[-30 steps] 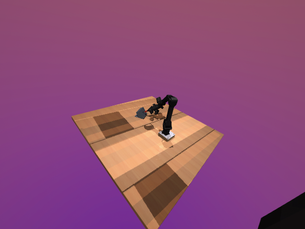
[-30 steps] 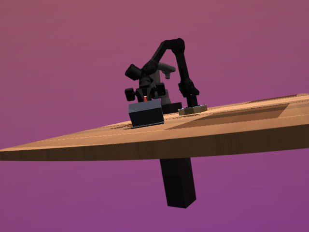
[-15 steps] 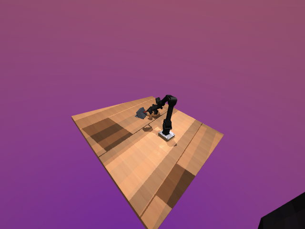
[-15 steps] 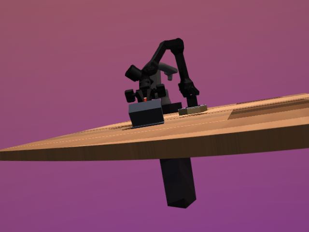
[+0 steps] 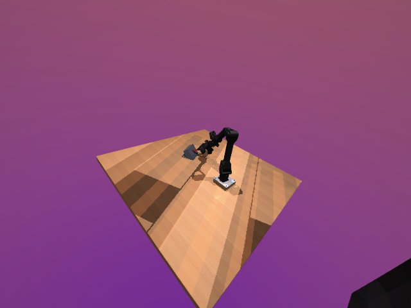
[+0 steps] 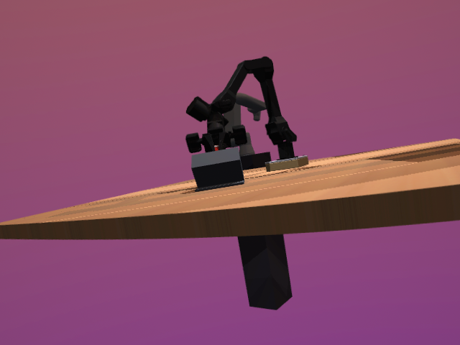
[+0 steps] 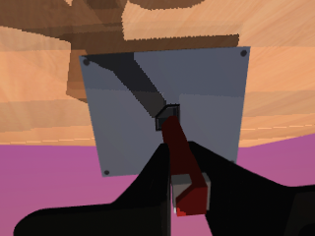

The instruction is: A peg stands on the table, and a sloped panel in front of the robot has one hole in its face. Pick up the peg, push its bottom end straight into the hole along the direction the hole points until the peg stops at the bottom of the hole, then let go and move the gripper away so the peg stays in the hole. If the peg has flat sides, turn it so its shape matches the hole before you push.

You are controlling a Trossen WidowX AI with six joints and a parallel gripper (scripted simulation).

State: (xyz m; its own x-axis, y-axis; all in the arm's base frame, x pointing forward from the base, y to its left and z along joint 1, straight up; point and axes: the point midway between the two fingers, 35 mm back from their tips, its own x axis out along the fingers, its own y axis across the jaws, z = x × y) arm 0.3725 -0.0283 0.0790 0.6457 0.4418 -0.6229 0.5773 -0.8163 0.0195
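A dark red peg (image 5: 194, 151) (image 6: 216, 148) (image 7: 183, 152) with flat sides and a cut corner is held between the fingers of my gripper (image 5: 200, 150) (image 6: 215, 144) (image 7: 176, 148), which is shut on it. The blue-grey sloped panel (image 5: 189, 152) (image 6: 219, 173) (image 7: 123, 133) stands in front of the gripper. The hole (image 7: 160, 123) near the middle of its face has a dark rim and one cut corner at the upper left. In the wrist view the peg's far end overlaps the lower right part of the hole. Whether it has entered, and how deep, I cannot tell.
The panel block stands on the wooden table (image 5: 196, 215) (image 6: 334, 196). Screws (image 7: 243, 53) (image 7: 106, 172) sit at the panel's corners. The arm's pale base plate (image 5: 225, 182) (image 6: 287, 163) is on the table behind the gripper. Dark shadows fall across the table and panel.
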